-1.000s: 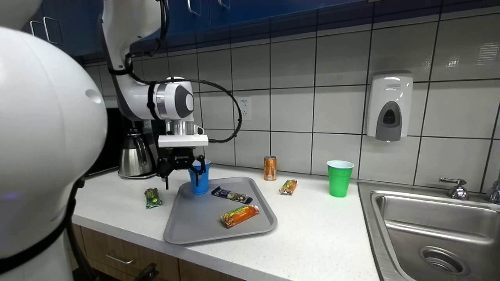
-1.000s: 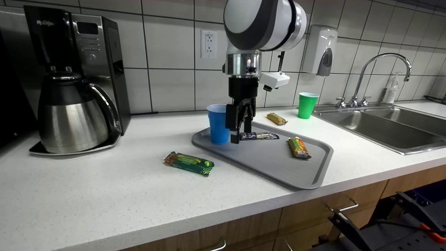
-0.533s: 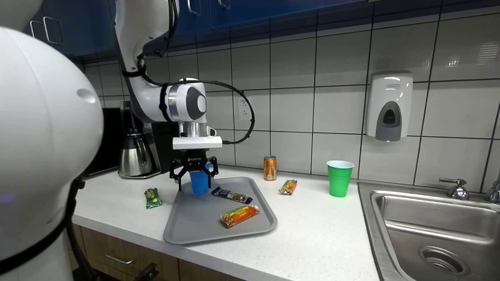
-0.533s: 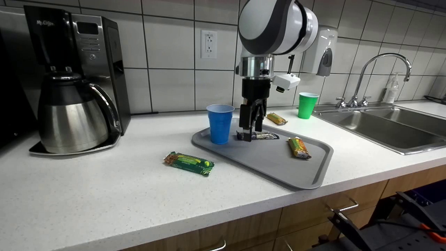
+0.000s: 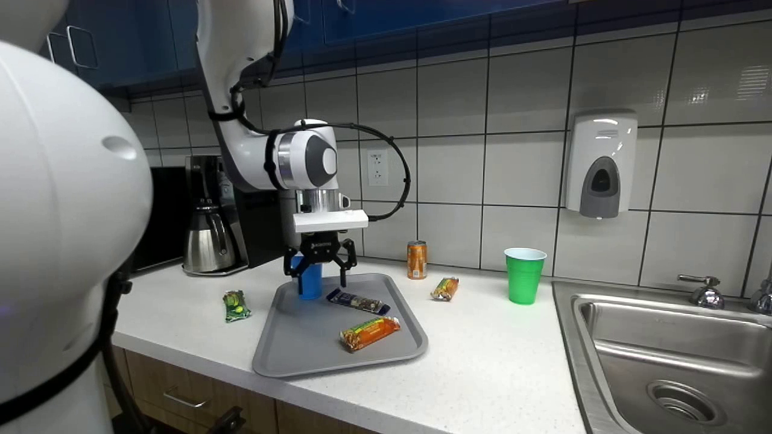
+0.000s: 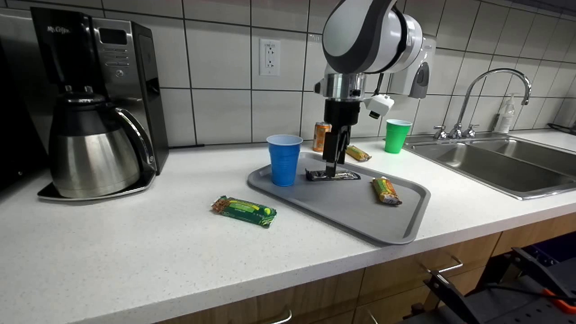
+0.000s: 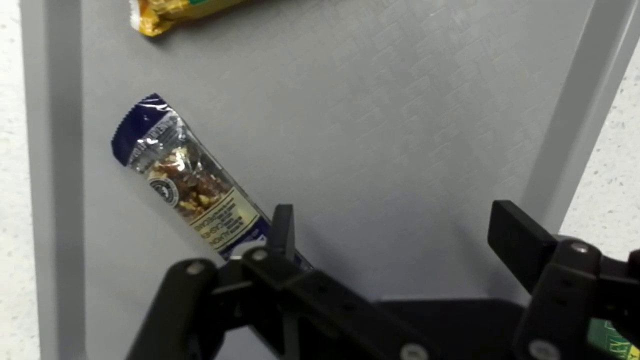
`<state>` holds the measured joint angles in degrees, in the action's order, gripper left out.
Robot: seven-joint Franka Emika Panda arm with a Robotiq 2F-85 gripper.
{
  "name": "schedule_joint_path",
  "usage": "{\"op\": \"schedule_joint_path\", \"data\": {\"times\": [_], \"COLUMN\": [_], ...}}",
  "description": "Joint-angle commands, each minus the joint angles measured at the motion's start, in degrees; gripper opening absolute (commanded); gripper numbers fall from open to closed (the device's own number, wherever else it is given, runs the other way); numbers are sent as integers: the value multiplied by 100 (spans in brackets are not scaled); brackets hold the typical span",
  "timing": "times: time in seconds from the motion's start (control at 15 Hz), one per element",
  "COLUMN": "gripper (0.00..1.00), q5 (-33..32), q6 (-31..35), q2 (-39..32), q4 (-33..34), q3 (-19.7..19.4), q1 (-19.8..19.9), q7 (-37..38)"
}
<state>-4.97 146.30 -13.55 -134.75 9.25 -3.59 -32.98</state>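
In an exterior view, the gripper (image 5: pixel 322 288) is hovering over the gray tray (image 5: pixel 301 343), its jaws standing wide apart and holding nothing, so apparently no grasp is being made yet. A nut bar (image 5: pixel 358 301), an orange-wrapped granola bar (image 5: pixel 370 333) and a blue cup (image 5: pixel 312 283) are already resting there; a green-wrapped bar (image 5: pixel 235 306), a yellow-orange bar (image 5: pixel 445 289), an orange can (image 5: pixel 417 260) and a green cup (image 5: pixel 525 277) are sitting off it on the desk (image 5: pixel 494 361).

In an exterior view, a Mr. Coffee coffee maker (image 6: pixel 119 58) is standing there too; I am counting four bars, two cups, one can and one tray.

In the wrist view, the nut bar is lying on the tray, one jaw covering its near end; whether they are touching, this angle is not showing
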Motion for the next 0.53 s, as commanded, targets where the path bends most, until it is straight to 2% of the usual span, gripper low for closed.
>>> {"op": "schedule_joint_path", "data": {"times": [0.0,0.47], "gripper": [100,100], "q5": [-10,-23], "q6": [222,552], "q2": [-48,-466], "q4": [-2,274], "q3": [1,21], "q1": [205,397], "q7": [-478,-1034]}}
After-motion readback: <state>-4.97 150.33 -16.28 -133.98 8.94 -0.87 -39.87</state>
